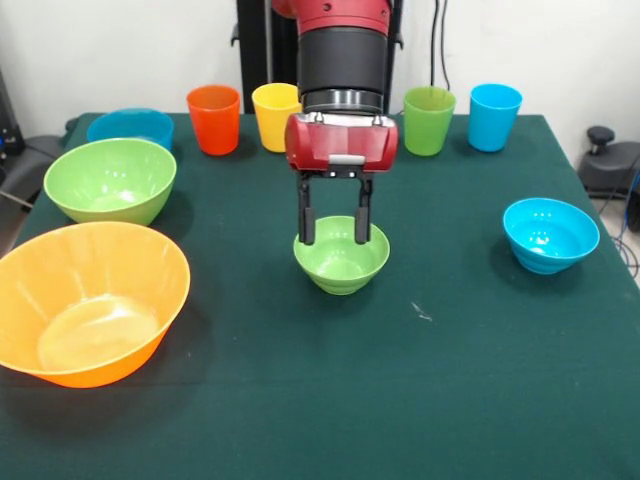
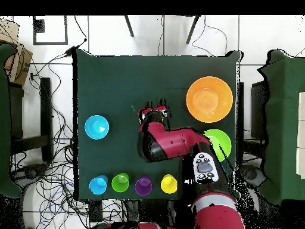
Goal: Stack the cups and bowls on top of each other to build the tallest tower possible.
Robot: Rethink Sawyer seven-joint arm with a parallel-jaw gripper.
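My gripper is open and empty, its two fingers hanging well above the near side of the small green bowl at the table's middle. The overhead view shows the gripper covering that bowl. The small blue bowl stands alone at the right. The orange cup, yellow cup, green cup and light blue cup stand upright in a row at the far edge. The purple cup shows only from overhead; the arm hides it in the front view. No tower stands.
The very large orange bowl sits at the near left, the medium green bowl behind it, and the medium blue bowl at the far left corner. Cables and table frames surround the green cloth table.
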